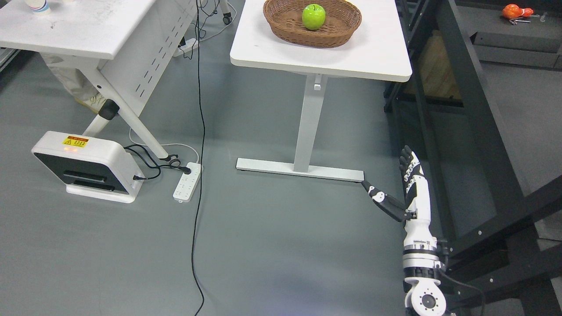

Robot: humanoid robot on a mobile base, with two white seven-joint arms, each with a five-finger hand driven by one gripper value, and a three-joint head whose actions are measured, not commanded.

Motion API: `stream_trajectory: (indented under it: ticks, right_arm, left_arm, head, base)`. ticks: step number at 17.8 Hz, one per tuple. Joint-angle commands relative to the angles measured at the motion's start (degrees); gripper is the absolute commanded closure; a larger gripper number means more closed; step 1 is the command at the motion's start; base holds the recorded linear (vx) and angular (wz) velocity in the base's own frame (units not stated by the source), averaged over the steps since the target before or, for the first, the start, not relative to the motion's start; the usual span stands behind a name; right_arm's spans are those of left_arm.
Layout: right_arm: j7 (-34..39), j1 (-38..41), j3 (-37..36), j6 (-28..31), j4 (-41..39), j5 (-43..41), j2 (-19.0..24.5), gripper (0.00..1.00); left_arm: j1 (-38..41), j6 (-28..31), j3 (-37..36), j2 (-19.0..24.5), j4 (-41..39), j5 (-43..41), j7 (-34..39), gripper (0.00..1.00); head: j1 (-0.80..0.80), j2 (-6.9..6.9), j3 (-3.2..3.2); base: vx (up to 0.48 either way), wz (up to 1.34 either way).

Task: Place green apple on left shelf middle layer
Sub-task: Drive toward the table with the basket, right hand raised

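The green apple (pixel 313 16) sits in the wicker basket (pixel 281 22); the right hand (pixel 406 186), released and empty well below it, could snag the basket rim reaching in

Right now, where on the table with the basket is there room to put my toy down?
The white table is bare in front of the wicker basket, toward its near edge, and at the right side. The middle back is taken by the basket, which holds the green apple.

Looked like a robotics lab, honestly.
Grey floor, white desks (pixel 325 52), a power strip (pixel 188 181) with loose cables (pixel 198 109), and a black metal rack (pixel 478 114).
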Motion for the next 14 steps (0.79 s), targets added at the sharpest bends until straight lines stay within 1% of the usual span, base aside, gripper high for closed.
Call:
stream_trajectory:
  ticks: [1,3,5,7,8,10,14]
  right_arm:
    - [-3.2,-2.2,-0.8,0.1,-0.1,29.0,-3.1,0.03]
    - [-3.3,-2.1,-0.8,0.1,-0.5,29.5,-4.8,0.02]
    - [-3.5,-2.1,-0.8,-1.2,-1.0,29.5,-5.6,0.02]
    - [-3.4,-2.1,-0.9,-6.5,-2.0,29.5,-5.7,0.0]
    - [-3.4,-2.1,-0.9,-8.2,-2.2,29.5,-5.6,0.0]
    - [-3.2,-2.5,-1.4,-7.6,-2.1,29.6,-5.7,0.01]
    - [-3.4,-2.3,-1.6,-5.6,-2.0,29.6,-6.0,0.01]
  left_arm:
    - [0.0,0.0,0.0,1.0,0.0,0.0,0.0,0.0]
    - [0.0,0.0,0.0,1.0,0.0,0.0,0.0,0.0]
    - [0.0,0.0,0.0,1.0,0.0,0.0,0.0,0.0]
    - [0.0,0.0,0.0,1.0,0.0,0.0,0.0,0.0]
    - [0.0,0.0,0.0,1.0,0.0,0.0,0.0,0.0]
    - [0.0,0.0,0.0,1.0,0.0,0.0,0.0,0.0]
    - [0.0,0.0,0.0,1.0,0.0,0.0,0.0,0.0]
  head:
    - [0.0,0.0,0.0]
    - [0.0,0.0,0.0]
    - [0.0,0.0,0.0]
    - [0.0,0.0,0.0]
    - [0.0,0.0,0.0]
    - [0.0,0.0,0.0]
    - [0.0,0.0,0.0]
  base:
    - [0.0,0.0]
    - [0.007,0.0]
    - [0.045,0.07]
    - [0.071,0.19]
    - [0.117,0.32]
    - [0.145,0.31]
    - [0.263,0.24]
